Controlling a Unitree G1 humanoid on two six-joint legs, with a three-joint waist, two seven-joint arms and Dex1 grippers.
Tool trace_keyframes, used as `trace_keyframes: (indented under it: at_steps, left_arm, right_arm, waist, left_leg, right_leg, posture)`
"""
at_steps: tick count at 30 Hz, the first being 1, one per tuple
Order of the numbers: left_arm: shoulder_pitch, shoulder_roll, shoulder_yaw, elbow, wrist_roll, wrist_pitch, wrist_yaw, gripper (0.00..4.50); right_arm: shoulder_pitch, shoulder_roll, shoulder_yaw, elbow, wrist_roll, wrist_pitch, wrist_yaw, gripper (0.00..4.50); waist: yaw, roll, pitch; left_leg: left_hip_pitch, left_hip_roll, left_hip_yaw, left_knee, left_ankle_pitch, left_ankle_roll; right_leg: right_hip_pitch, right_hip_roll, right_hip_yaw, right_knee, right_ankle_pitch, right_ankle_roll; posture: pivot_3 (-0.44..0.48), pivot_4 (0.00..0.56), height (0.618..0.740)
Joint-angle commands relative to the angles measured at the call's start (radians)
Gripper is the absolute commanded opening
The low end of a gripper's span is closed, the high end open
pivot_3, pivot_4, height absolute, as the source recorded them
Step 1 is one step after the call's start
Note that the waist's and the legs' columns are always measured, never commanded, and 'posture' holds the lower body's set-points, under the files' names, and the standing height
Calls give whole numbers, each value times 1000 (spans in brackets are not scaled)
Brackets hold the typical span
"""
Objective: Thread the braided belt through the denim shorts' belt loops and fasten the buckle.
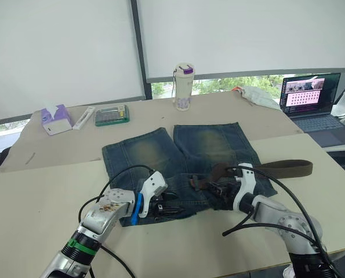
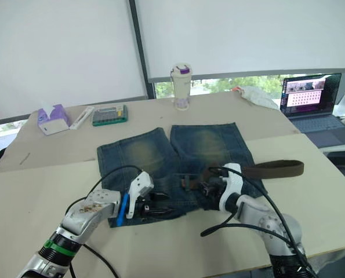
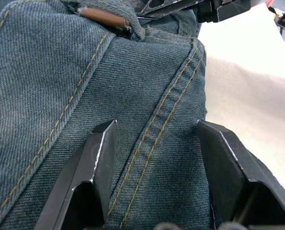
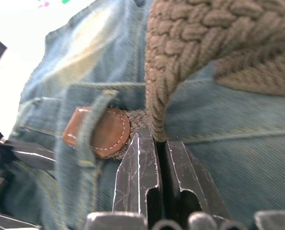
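Beige table point(image 1: 39, 191): denim shorts point(image 1: 155, 152) at centre; far side bears tissue box point(image 1: 55, 119), bottle point(image 1: 183, 87), laptop point(image 1: 315, 107) far right.

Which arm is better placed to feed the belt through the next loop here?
The right. The right gripper is pinched on the braided belt, whose leather tip sits under a belt loop. The left gripper is open, straddling a seam of the denim shorts, so it isn't holding the belt.

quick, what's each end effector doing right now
Left end effector: open, fingers straddling the denim shorts.
Right end effector: shut on the braided belt.
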Motion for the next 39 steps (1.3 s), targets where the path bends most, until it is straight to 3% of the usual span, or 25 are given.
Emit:
trace_keyframes:
  at_steps: [1,6,15,19,23,26,30,32,39]
  left_arm:
    - [11,8,19,-35,1,4,4,2788]
    - [15,-19,55,-40,-42,55,32,2788]
    - [-46,-143,301,-35,-325,432,170,2788]
    - [-79,-209,406,-19,-433,548,251,2788]
    - [-79,-216,416,-16,-450,581,279,2788]
    - [-78,-228,419,-7,-465,593,293,2134]
    - [-71,-236,379,8,-427,559,297,771]
    - [-77,-254,386,27,-429,555,311,71]
    - [-86,-278,408,39,-453,559,335,0]
  right_arm:
    - [-10,3,-6,-24,-8,19,19,0]
    - [-17,9,15,-49,-25,31,42,0]
    - [10,191,-106,-55,188,49,13,0]
    - [29,186,-99,-79,204,61,14,0]
    - [30,180,-95,-88,216,60,12,0]
    - [31,174,-92,-97,224,60,10,0]
    - [33,138,-78,-118,201,59,28,0]
    - [38,89,-47,-163,132,35,51,742]
    - [52,-125,114,-310,-89,82,29,3124]
  waist:
    - [0,0,0]
    - [0,0,0]
    - [-1,0,0]
    - [0,0,0]
    - [-3,1,0]
    - [-1,1,0]
    - [1,1,0]
    - [4,1,0]
    - [4,-1,0]
  left_leg:
    - [0,0,0,0,0,0]
    - [0,0,0,0,0,0]
    - [0,-1,-2,0,0,0]
    - [-1,-1,-4,0,0,0]
    - [0,-1,-4,0,2,-4]
    - [0,-1,-4,0,3,-6]
    - [0,-2,-4,0,3,-6]
    - [-1,-2,-3,0,3,-6]
    - [-1,-2,-3,1,4,-7]
  right_leg:
    - [0,0,0,0,0,0]
    - [0,0,0,0,0,0]
    - [-1,0,0,1,0,0]
    - [-1,0,-1,1,0,0]
    - [-1,0,-1,1,0,0]
    - [-1,0,-1,1,0,0]
    - [-1,0,-1,1,0,0]
    - [-1,-1,-1,1,0,0]
    - [0,-1,-1,0,0,0]
  posture:
    - [0,150,740]
    - [0,150,740]
    - [0,150,740]
    - [0,150,740]
    - [0,150,740]
    - [0,150,740]
    - [0,150,740]
    - [0,150,740]
    - [0,150,740]
